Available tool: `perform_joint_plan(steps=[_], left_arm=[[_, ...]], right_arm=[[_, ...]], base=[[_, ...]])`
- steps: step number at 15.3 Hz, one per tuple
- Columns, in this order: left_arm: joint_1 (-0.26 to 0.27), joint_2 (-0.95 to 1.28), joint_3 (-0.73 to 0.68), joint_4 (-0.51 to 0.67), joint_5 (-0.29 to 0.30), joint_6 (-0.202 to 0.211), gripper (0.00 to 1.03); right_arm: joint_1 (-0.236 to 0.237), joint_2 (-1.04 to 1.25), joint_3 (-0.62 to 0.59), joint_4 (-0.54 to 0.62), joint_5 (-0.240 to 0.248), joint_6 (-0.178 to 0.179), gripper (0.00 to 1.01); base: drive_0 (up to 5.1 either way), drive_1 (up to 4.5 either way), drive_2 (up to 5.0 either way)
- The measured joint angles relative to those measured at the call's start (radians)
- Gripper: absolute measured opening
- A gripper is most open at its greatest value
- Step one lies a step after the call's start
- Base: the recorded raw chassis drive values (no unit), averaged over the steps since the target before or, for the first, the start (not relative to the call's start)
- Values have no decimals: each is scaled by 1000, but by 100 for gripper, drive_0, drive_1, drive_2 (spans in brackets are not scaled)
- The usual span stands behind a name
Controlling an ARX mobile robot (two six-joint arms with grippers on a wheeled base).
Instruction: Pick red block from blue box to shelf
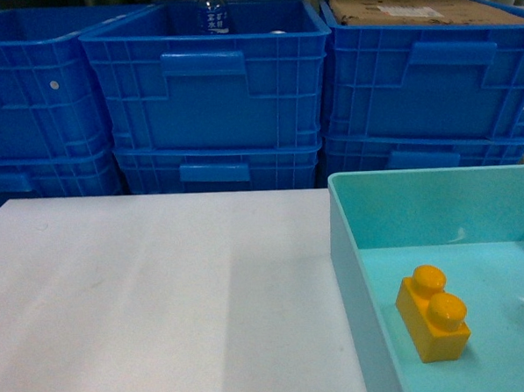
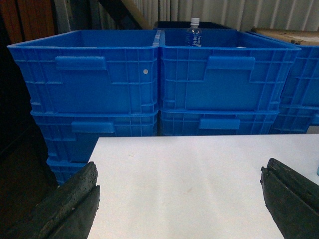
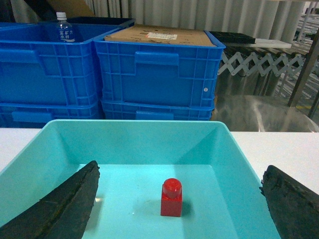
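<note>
on my right wrist cam the red block [image 3: 171, 198] sits upright on the floor of the blue box [image 3: 134, 139], stud on top, roughly mid-box and a bit toward the near side. the right claw [image 3: 179, 199] is spread wide, released, nothing in it: one dark finger [image 3: 60, 204] low left, the other low right, and the block lies btwn them, apart from both, closer to centre than to either finger. the left finger looks to be over the box interior, the right one at or just outside its right wall, but i can't tell how high above the floor they are.

head cam shows the box at the right edge of the white surface [image 1: 161, 289], w/ a yellow two-stud brick [image 1: 433, 314] inside near the left wall. only a sliver of dark red shows at the far right edge of that view, too little to say more.

left wrist cam: left claw [image 2: 182, 199] also wide open, empty, over bare white surface, facing the stacked deep blue crates [image 2: 154, 79]. a water bottle [image 2: 194, 34] stands in the middle top crate. a cardboard sheet [image 3: 162, 36] covers the crate on the right. behind that, on the right wrist cam, shiny steel and a grey accordion-like lattice [image 3: 254, 64]; can't make out more there.
</note>
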Motion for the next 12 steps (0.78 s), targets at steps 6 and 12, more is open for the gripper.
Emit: perform_joint_plan(steps=[6, 12], left_arm=[[0, 0, 0, 0, 0, 0, 98], [0, 0, 0, 0, 0, 0, 98]], right_arm=[[-85, 230, 40, 220, -116, 27, 98], [-132, 925, 343, 323, -259, 69, 98]], base=[[0, 0, 0], [0, 0, 0]])
